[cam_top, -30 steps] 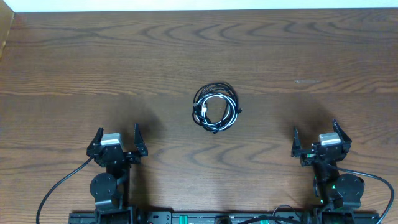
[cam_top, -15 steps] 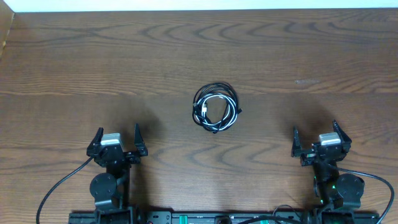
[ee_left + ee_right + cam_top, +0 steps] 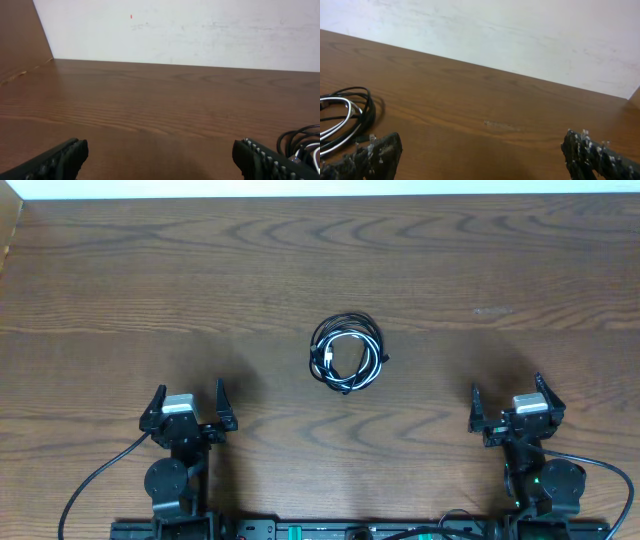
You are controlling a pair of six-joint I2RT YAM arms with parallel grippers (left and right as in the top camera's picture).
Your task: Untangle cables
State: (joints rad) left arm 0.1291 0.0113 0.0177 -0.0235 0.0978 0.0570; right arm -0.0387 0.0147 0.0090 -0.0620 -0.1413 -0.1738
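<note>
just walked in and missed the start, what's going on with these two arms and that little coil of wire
Nothing is being handled right now. The cables, black cords coiled with a white one, lie in a small tangle near the middle of the wooden table. The left gripper and right gripper sit near the front edge on either side, both open and empty, well apart from the tangle. The untangling has not begun.

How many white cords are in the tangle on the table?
1. The white cord loops inside the coil of black cords, near the middle of the table, between the two arms and farther out. The black loops could hide another.
</note>
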